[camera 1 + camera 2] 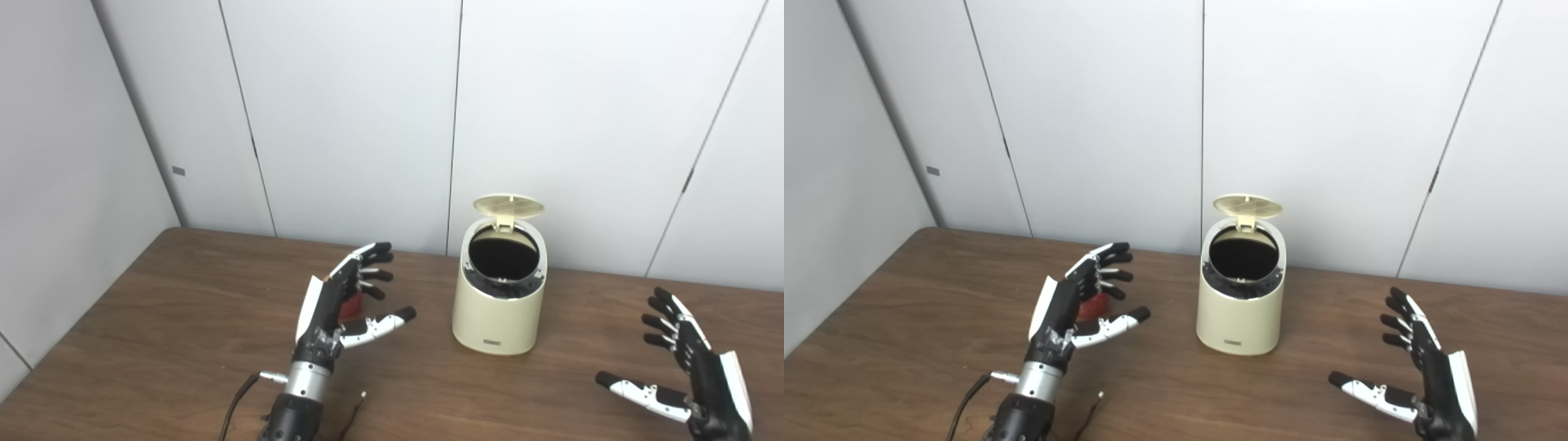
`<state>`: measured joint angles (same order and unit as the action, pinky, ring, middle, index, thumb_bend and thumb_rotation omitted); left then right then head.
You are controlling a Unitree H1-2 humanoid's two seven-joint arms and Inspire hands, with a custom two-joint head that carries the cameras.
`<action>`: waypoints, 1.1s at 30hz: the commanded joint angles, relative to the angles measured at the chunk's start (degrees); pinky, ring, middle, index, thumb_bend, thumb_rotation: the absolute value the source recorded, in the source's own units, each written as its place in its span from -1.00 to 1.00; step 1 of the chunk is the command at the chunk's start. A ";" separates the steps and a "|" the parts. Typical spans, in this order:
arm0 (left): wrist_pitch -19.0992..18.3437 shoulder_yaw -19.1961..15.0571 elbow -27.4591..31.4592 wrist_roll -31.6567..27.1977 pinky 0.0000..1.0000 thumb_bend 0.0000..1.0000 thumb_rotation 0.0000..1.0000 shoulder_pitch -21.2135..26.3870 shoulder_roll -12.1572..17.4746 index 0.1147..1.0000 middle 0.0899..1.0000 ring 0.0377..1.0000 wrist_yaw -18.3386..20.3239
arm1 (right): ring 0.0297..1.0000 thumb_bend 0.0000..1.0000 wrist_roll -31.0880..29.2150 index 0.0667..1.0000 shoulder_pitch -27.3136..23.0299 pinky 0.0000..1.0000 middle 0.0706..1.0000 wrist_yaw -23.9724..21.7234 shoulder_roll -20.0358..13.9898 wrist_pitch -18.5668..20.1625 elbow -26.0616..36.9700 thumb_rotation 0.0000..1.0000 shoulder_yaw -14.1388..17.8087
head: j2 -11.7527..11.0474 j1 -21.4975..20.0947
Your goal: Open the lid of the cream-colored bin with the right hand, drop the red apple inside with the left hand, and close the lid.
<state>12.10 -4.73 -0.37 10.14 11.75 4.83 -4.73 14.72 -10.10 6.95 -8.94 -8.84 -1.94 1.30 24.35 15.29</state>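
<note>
The red apple is seen on the table, left of the cream-colored bin, partly hidden behind the left hand; that hand is spread around it, contact not discernible; the lid is raised upright at the bin's rear, interior dark; the right hand is spread, holding nothing, well right of the bin.

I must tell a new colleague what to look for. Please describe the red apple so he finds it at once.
On the brown wooden table, look left of the cream-colored round plastic bin with its lid raised. There the left robot hand spreads open, and the small red apple shows behind its fingers, the only red thing here.
</note>
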 commanded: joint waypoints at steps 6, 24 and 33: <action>-0.32 -3.05 0.38 6.20 0.10 0.48 -0.90 4.37 5.34 0.53 0.48 0.34 -4.01 | 0.58 0.47 0.02 0.76 -1.20 0.44 0.72 -0.43 0.17 2.01 3.81 -1.00 0.28 | -0.07 0.13; -12.60 2.54 -2.77 28.58 0.45 0.72 -0.43 5.51 10.31 0.68 0.71 0.74 -7.65 | 0.52 0.46 1.38 0.73 -0.64 0.29 0.71 -1.21 0.47 2.61 6.05 -1.00 -0.87 | 0.22 0.11; -13.15 4.41 -9.11 28.00 0.45 0.79 -0.39 7.30 11.10 0.67 0.69 0.77 -8.46 | 0.52 0.47 2.10 0.72 -0.26 0.28 0.70 -1.57 0.95 4.53 7.76 -1.00 -0.94 | 0.43 -0.22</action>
<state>-1.55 -0.32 -10.06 38.14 16.52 14.60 -11.54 16.45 -8.99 5.17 -8.06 -4.03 3.82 0.38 24.70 15.03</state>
